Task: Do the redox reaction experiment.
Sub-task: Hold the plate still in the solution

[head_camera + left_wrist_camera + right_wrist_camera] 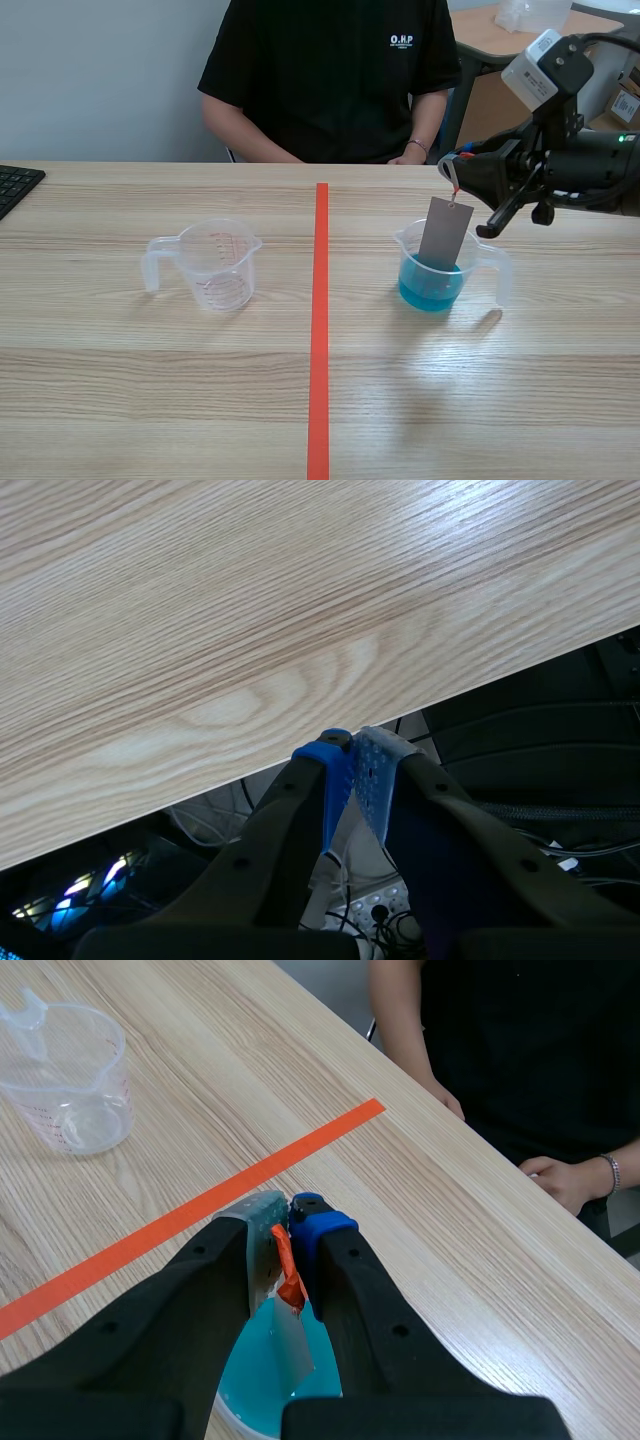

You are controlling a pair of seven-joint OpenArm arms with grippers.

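The right gripper (283,1212) is closed on the orange loop (288,1272) from which a grey metal strip (443,232) is hung, its lower end dipped in the blue liquid (430,290) of the right-hand measuring cup (499,270). The left gripper (352,742) is found at the table (250,600) edge, fingers pressed together on nothing. An empty cup (215,265) is seen left of the tape line (320,330).

Grey metal strip (444,232), tilted, lower end in blue liquid (430,293) of clear cup (499,272); empty cup (222,268) well apart.
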